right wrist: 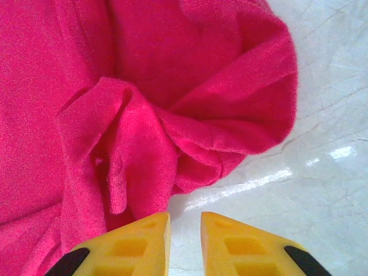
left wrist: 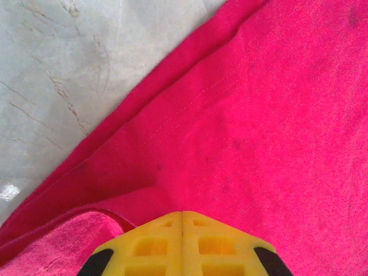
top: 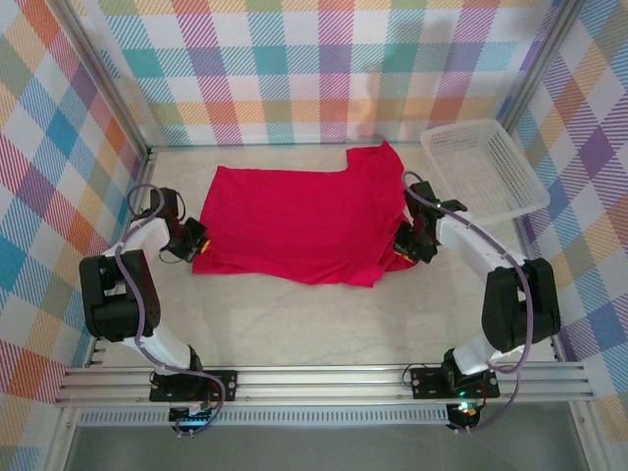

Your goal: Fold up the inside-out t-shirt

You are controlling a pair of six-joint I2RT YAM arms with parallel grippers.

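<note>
Red t-shirt (top: pixel 294 221) lay spread flat in the middle of the table (top: pixel 314 324), centre of the top view. One sleeve stuck up toward the upper right, and the lower-right corner was bunched. No fold had been made yet that I could see, so I'd judge this the start of the first fold: getting hold of both near corners.

Left gripper (top: pixel 196 245) sat at the shirt's lower-left corner. In the left wrist view its claw (left wrist: pixel 183 215) was fully together, over the hem, with a flap of cloth doubled at lower left. Couldn't tell if a thin layer was pinched.

Right gripper (top: pixel 402 250) was at the shirt's lower-right edge. In the right wrist view its claw (right wrist: pixel 185 215) stood slightly apart, bare table showing in the gap, and the rumpled cloth lay just above and left of the tips, not between them.

Next move probably needs the right claw shifted left onto that bunched edge and then closed, before both arms lift together.

White mesh basket (top: pixel 461 130) sat at upper right, apart from the shirt.
</note>
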